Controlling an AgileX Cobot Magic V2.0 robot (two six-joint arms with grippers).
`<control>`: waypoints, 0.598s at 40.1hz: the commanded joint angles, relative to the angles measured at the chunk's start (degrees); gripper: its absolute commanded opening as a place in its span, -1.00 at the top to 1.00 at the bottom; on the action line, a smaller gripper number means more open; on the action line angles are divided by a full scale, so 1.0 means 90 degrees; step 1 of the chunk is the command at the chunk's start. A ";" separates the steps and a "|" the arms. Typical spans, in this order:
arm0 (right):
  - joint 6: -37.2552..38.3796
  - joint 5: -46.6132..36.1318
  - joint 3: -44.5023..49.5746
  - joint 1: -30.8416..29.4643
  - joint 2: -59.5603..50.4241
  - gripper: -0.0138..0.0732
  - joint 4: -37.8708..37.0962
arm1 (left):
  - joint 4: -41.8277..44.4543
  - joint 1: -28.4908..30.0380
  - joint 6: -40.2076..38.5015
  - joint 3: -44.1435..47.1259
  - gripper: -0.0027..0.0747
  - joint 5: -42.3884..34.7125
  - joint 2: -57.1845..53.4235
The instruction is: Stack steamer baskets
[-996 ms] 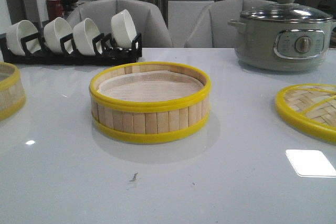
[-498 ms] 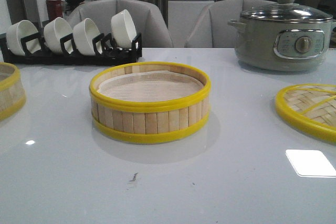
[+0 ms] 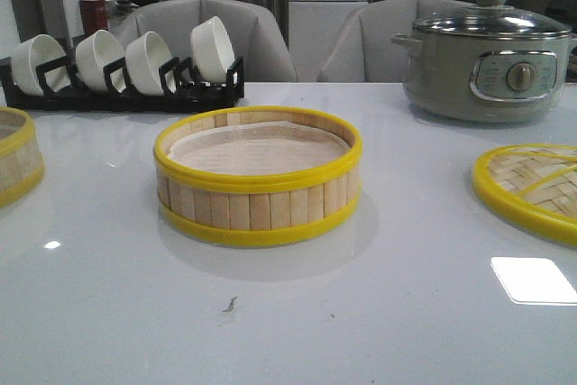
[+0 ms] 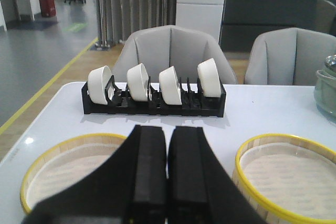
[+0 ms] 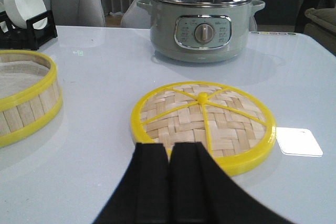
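Centre of table (image 3: 288, 331): one steamer basket (image 3: 258, 175), paper liner (image 3: 257, 148) inside. Far left edge, well apart: second steamer basket (image 3: 15, 155), only partly in shot. Behind & btwn those two: bowl rack (image 3: 122, 87) w/ four bowls (image 3: 212, 49) on edge. Right edge: flat lid (image 3: 534, 188) on tabletop. Behind lid, back right: electric pot (image 3: 487, 59). Beyond table: two chairs (image 3: 257, 38).

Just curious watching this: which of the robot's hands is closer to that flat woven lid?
The right hand. It hovers shut just in front of the lid. The left hand, also shut, sits between the two baskets, across the table.
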 commanded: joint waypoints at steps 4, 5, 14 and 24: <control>-0.0050 -0.0527 -0.0096 -0.0031 -0.0125 0.57 0.0004 | 0.0103 -0.0079 0.0017 -0.3357 0.71 0.1980 0.2286; -0.0050 -0.0527 -0.0096 -0.0031 -0.0125 0.57 0.0004 | 0.0103 -0.0079 0.0048 -0.3740 0.71 0.2287 0.2590; -0.0050 -0.0527 -0.0096 -0.0031 -0.0125 0.57 0.0004 | 0.0069 -0.0079 0.0077 -0.5014 0.71 0.3690 0.4116; -0.0050 -0.0527 -0.0096 -0.0031 -0.0125 0.57 0.0004 | -0.0108 -0.0079 0.0113 -0.4938 0.71 0.3642 0.4715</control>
